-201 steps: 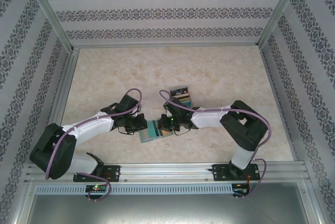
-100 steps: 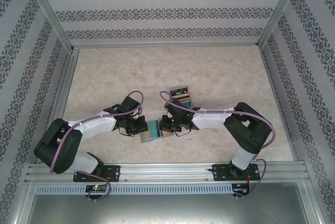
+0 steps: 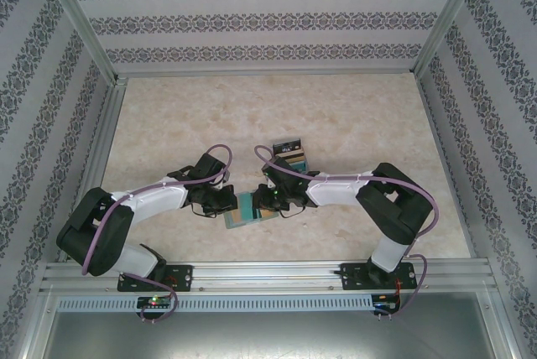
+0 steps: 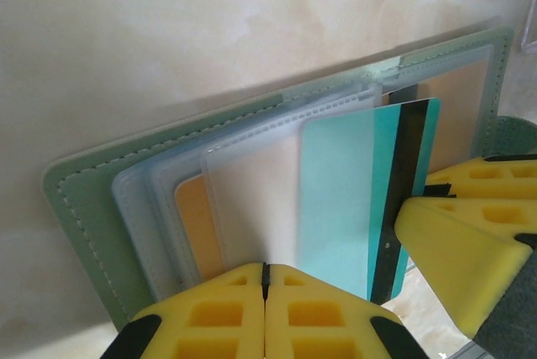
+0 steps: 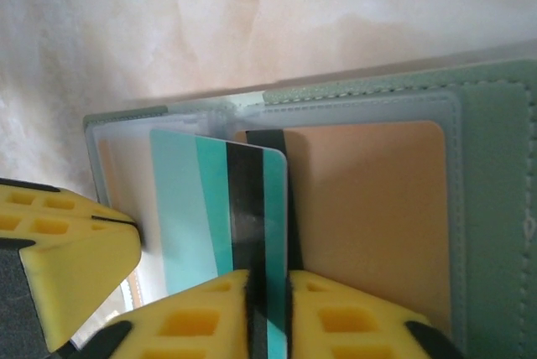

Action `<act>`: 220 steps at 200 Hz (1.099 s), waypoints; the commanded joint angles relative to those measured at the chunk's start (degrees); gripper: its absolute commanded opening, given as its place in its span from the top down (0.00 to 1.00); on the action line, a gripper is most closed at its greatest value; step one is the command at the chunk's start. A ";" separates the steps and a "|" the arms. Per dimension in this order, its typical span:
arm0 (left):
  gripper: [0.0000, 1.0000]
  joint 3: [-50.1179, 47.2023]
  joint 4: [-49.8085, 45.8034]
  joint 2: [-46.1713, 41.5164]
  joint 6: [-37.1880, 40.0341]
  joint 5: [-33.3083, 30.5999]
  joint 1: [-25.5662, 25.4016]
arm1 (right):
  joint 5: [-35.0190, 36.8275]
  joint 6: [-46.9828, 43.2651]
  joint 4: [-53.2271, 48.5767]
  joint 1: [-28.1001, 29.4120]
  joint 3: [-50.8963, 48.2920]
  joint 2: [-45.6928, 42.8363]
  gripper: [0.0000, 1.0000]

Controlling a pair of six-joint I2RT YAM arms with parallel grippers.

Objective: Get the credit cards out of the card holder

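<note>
At the bottom of the overhead view the two arms bend inward from their bases and meet low in the centre of the frame over the card holder [image 3: 239, 218], which lies open on the marbled worktop [image 3: 361, 116].

In the left wrist view the yellow pads [image 4: 210, 321] of the left jaws are pressed flat together at the bottom edge. The lower edge of one of the holder's clear sleeves [image 4: 252, 200] runs into their seam, so they are closed on the card holder. Its grey-green stitched cover [image 4: 84, 208] spreads toward the upper left.

In the right wrist view the right jaws are closed on the teal card [image 5: 189, 208]. Its black stripe [image 5: 250, 208] passes down between the two yellow pads [image 5: 352, 325] at the bottom centre. The card stands partly out of the sleeves. Just right of it a tan card [image 5: 369, 225] sits flat in its pocket. One pad of the left jaws [image 5: 67, 267] shows at the lower left, just beside the teal card.

Beyond the right jaws, slightly right of centre in the overhead frame, a small pile of cards [image 3: 294, 160] rests on the worktop, apart from the holder. A black card with white marks [image 3: 288, 146] lies at its far end.
</note>
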 commanded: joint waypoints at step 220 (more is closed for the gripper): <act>0.77 2.97 -5.22 -5.22 1.46 -5.11 -0.31 | 4.04 -22.94 -30.15 -8.75 9.58 -21.99 1.00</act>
